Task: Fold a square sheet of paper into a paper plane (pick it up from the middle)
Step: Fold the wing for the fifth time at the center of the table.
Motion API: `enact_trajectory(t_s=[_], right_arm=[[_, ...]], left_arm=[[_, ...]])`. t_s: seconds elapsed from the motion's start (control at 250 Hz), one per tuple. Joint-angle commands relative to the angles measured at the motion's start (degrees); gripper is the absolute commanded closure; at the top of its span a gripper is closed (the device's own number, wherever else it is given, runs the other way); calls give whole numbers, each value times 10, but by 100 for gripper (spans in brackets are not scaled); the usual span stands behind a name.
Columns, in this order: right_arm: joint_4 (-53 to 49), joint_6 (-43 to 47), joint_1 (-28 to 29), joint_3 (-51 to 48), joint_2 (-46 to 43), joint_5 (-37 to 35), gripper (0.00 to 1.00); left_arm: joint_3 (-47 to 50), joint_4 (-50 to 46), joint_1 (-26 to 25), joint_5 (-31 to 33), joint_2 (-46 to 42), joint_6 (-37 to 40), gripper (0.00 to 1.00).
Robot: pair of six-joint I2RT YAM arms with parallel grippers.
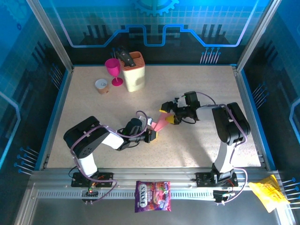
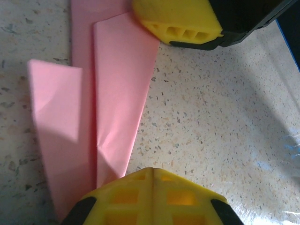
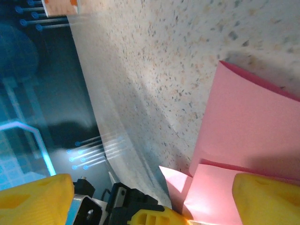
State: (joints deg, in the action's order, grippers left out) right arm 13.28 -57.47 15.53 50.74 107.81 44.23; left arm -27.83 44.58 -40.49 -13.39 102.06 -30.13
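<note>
Two grippers are meeting near the middle of the table. The left gripper (image 1: 153, 135) is pinching its yellow fingers shut on the near end of the paper plane (image 1: 161, 123), a folded pink strip lying on the speckled table (image 1: 84, 108). The right gripper (image 1: 169, 116) is hovering over the far end, jaws spread wide, gripping nothing.

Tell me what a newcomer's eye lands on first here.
The pink paper plane, half folded at mid-table, between the left gripper, jaws shut, and the right gripper, jaws wide open. Next, the magenta goblet beside the beige knife block, far left.
</note>
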Motion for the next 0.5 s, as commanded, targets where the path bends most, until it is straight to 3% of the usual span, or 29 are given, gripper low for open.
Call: enact_trajectory(t_s=[0.0,0.272,0.499], right_arm=[[-8,-41,-64,-50,43,-150,6],[114,-114,-87,-88,42,-112,0],[67,-107,-106,-90,6,-136,0]], left_arm=[[40,-122,1,-9,38,-16,100],[41,-108,0,-10,55,-21,100],[43,-103,2,-10,58,-22,100]])
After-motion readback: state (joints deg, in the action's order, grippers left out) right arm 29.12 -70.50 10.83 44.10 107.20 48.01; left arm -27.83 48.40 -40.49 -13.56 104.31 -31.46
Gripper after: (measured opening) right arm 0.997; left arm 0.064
